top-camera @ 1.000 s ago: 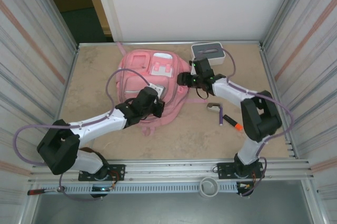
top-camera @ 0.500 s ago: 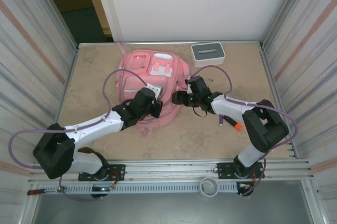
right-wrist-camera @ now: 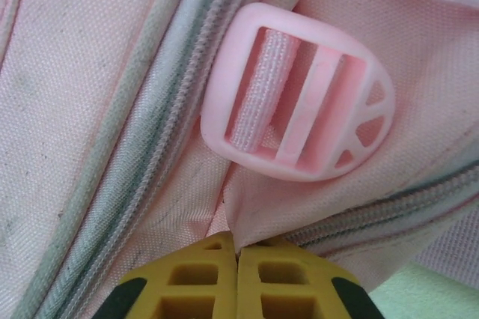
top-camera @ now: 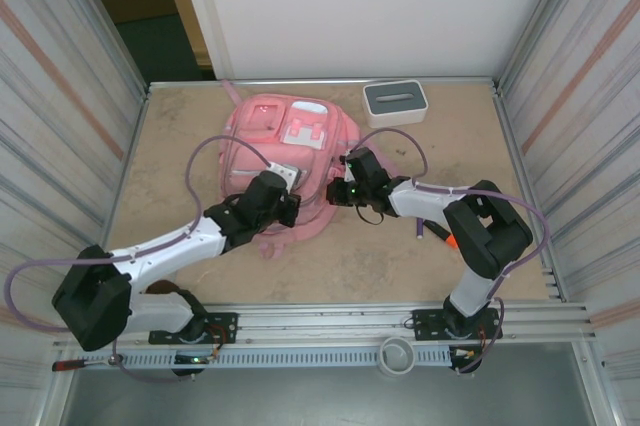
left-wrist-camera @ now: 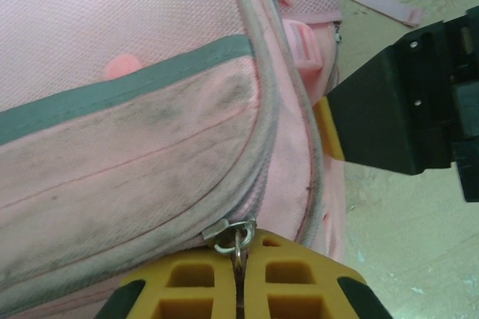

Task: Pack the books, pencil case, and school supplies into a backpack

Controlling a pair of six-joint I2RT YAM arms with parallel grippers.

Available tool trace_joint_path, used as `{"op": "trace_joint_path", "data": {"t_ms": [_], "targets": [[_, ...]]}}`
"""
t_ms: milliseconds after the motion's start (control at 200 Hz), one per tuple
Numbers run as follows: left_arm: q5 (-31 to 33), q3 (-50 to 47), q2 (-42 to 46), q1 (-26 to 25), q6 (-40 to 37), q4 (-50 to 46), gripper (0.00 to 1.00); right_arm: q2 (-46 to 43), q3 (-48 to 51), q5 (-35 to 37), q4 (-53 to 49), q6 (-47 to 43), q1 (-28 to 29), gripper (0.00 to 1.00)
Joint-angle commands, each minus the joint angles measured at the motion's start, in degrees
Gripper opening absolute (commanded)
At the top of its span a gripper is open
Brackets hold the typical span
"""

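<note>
While the backpack (top-camera: pixel 290 141) is laid flat toward the rear of the table (top-camera: pixel 180 146), its zip pull (left-wrist-camera: pixel 238 238) is pinched by the left gripper (left-wrist-camera: pixel 239 263), and backpack fabric under a pink buckle (right-wrist-camera: pixel 296 120) is clamped by the right gripper (right-wrist-camera: pixel 238 255).

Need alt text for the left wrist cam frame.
The left gripper, yellow jaws shut, pinches the metal zip pull of a grubby pink backpack. The black right gripper meets the bag's side below a pink buckle.
</note>
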State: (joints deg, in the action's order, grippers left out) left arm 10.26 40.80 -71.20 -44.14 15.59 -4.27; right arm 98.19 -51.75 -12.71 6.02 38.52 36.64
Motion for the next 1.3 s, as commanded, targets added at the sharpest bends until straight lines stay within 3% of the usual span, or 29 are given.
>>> {"op": "trace_joint_path", "data": {"t_ms": [0, 421, 576, 852, 997, 1112, 1293], "targets": [[1.85, -1.68, 4.73, 1.88, -1.18, 0.34, 0.00, -1.48, 0.27, 3.10, -0.72, -1.77, -2.60, 0.00], [0.93, -6.34, 11.55, 16.12, 2.03, -4.21, 0.00, -6.90, 2.20, 3.93, -2.24, -4.20, -7.86, 0.00], [-2.43, -6.74, 12.52, 16.81, 2.18, -3.78, 0.00, -5.59, -0.62, 2.07, -2.68, -5.08, -7.98, 0.00], [-1.74, -6.58, 13.42, 7.28, 3.13, -1.74, 0.00, 1.94, -11.88, -2.12, -5.85, -7.17, -8.47, 0.00], [-0.18, -4.13, 9.98, 1.00, 3.33, 0.62, 0.00, 6.66, -20.27, -3.62, -9.89, -8.62, -9.54, 0.09], [0.02, -0.53, 4.96, -2.14, 2.69, 1.91, 0.00, 5.97, -21.82, -3.04, -11.68, -8.73, -11.17, 0.22], [-0.99, 3.01, -0.26, -3.41, 1.74, 3.52, 0.00, -2.45, -12.55, -1.44, -10.94, -7.31, -11.74, 0.47]]}}
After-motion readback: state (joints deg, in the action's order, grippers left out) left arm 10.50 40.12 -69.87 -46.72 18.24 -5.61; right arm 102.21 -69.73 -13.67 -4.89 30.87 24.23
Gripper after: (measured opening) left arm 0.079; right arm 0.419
